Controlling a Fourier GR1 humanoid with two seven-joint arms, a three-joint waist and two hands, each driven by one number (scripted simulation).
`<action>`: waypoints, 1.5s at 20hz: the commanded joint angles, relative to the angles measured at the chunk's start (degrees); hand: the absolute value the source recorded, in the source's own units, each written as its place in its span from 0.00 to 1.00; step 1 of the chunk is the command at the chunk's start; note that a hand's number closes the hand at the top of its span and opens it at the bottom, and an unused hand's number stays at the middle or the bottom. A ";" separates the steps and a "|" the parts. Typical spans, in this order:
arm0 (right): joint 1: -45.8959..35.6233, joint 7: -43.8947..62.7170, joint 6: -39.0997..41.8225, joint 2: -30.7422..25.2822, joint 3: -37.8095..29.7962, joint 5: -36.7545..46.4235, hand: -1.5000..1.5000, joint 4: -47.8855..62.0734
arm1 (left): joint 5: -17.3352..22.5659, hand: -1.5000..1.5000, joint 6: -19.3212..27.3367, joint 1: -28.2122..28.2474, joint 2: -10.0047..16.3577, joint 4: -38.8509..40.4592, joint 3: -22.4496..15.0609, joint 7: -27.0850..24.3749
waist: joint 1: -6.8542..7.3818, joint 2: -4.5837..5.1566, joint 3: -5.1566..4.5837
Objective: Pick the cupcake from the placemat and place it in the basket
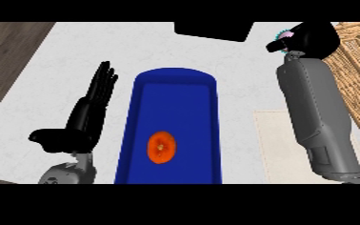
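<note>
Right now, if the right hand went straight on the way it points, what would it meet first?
Probably nothing: the right hand, holding the cupcake, points at the view's far edge; the basket lies just right of that line. Depth unclear.
</note>
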 commanded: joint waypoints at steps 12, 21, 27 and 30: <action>-18.34 13.70 -17.50 0.40 -7.23 13.59 1.00 17.54 | -0.97 0.50 1.13 0.28 -0.13 -0.14 0.27 0.53 | -2.81 -1.01 -0.21; -21.50 18.96 -11.33 -3.98 -10.03 21.23 1.00 26.31 | 0.17 0.50 1.58 2.31 0.00 0.47 2.56 -0.76 | -5.07 -1.60 -0.22; -20.52 16.63 -14.70 -5.36 -12.26 21.71 1.00 26.11 | 0.19 0.50 2.21 1.87 0.60 -1.80 3.24 2.27 | -6.43 -2.27 -0.13; -16.74 14.45 -17.93 -6.44 -14.31 20.88 1.00 25.63 | 1.77 0.50 -0.31 5.09 2.45 -2.41 4.51 0.24 | -6.82 -2.45 -0.13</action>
